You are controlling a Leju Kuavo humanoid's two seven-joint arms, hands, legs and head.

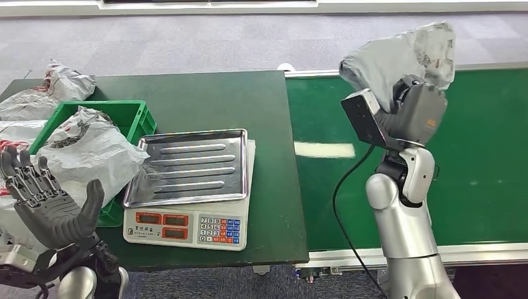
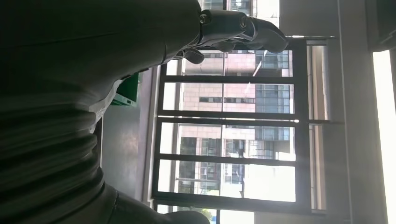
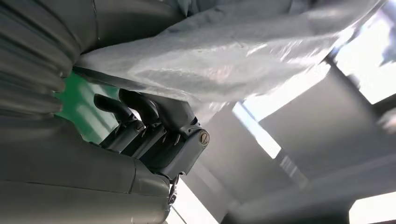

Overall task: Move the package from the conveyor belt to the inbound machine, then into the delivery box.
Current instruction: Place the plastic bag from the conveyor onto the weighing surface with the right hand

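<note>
The package (image 1: 401,59) is grasped by the right hand (image 1: 416,109) and held above the conveyor belt (image 1: 485,162), so the scale tray (image 1: 187,165) lies well to its left, nearer the released left hand (image 1: 47,202).

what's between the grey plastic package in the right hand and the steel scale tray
In the head view, only bare green conveyor belt and dark green tabletop lie between the grey plastic package and the steel scale tray.
</note>
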